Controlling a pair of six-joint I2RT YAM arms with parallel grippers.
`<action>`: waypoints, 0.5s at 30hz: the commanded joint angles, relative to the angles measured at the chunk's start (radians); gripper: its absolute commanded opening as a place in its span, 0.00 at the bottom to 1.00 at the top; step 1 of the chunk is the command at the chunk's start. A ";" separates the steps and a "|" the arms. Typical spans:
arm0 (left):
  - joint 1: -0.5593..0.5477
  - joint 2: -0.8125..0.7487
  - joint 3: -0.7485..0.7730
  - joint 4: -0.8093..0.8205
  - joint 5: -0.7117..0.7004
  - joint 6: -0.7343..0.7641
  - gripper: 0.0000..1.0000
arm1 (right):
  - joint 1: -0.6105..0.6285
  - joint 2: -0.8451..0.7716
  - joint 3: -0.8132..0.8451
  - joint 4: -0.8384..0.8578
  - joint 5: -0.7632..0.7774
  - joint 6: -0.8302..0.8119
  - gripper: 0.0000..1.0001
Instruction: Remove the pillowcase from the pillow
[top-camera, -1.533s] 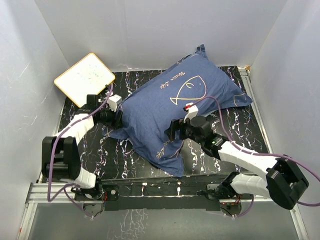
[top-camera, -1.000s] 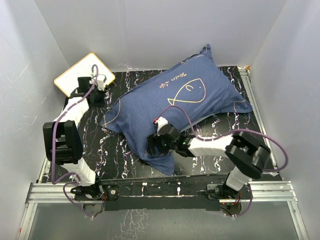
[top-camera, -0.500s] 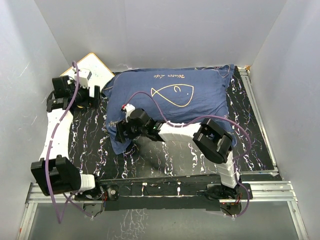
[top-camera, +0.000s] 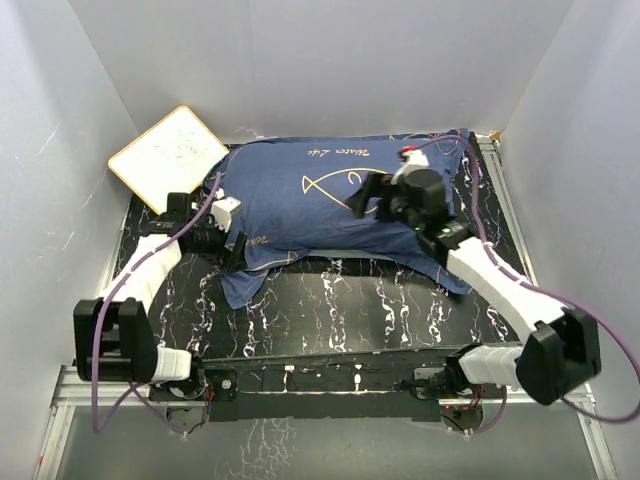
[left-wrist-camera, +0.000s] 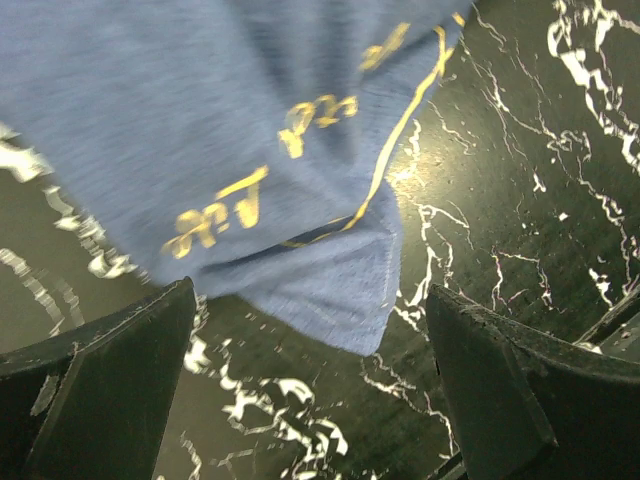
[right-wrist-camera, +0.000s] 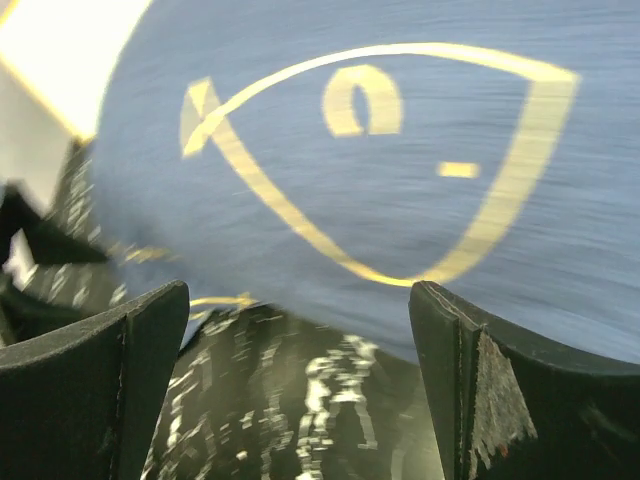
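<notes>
The navy pillowcase (top-camera: 340, 195) with its gold fish outline lies across the back of the table. It covers most of the pillow, but a pale strip shows along the front edge. My left gripper (top-camera: 238, 248) is open at the pillowcase's lower left flap. In the left wrist view a loose corner of the pillowcase (left-wrist-camera: 320, 280) with gold script lies flat just ahead of the left gripper (left-wrist-camera: 310, 400). My right gripper (top-camera: 363, 198) is open and hovers over the fish print. In the right wrist view the pillowcase (right-wrist-camera: 400, 170) fills the view beyond the right gripper (right-wrist-camera: 300, 390).
A flat white board with an orange edge (top-camera: 170, 155) leans at the back left, close to the pillowcase's left end. The black marbled table (top-camera: 350, 310) is walled by white panels on three sides. The arm bases stand on the near rail.
The right gripper left the pillowcase's lower left corner and swung right, over the fish. The left gripper came down from the board to the pillowcase's left flap. The pillowcase stays along the back.
</notes>
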 joint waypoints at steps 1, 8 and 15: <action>-0.015 0.113 0.000 0.187 -0.163 -0.055 0.97 | -0.158 -0.114 -0.051 -0.197 0.206 0.009 0.96; -0.015 0.276 0.030 0.257 -0.344 -0.046 0.96 | -0.293 -0.293 -0.129 -0.332 0.484 0.048 0.97; -0.015 0.264 0.039 0.256 -0.231 -0.077 0.27 | -0.353 -0.338 -0.273 -0.320 0.490 0.084 0.97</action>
